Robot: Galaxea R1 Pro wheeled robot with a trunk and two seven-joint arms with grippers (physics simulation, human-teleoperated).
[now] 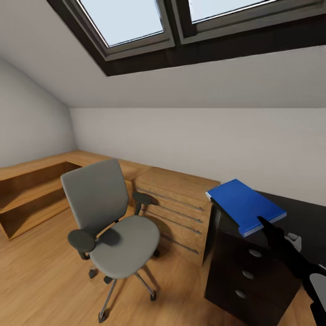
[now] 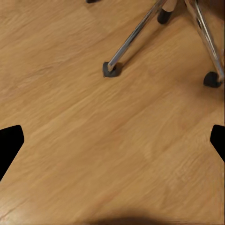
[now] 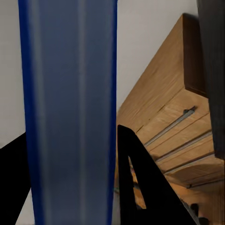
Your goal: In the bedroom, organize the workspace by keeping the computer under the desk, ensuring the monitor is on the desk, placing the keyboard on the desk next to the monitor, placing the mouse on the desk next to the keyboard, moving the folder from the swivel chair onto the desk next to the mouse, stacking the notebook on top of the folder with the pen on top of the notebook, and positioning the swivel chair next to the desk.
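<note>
R gripper [image 3: 70, 187] clamps folder [image 1: 245, 205] (unlabelled)

1. A bright-blue flat folder with pale edges [image 1: 245, 206] above a black drawer unit with round silver knobs [image 1: 246, 271].
2. A grey upholstered swivel chair [image 1: 111, 216], black armrests, chrome legs.
3. Light-wood shelving [image 1: 31, 190] on a honey-coloured wood-grain plank floor [image 1: 40, 280].
4. The black right hand [image 1: 276, 235].

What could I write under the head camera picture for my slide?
Right gripper holds the blue folder over the black drawer unit, beside the grey swivel chair.
</note>
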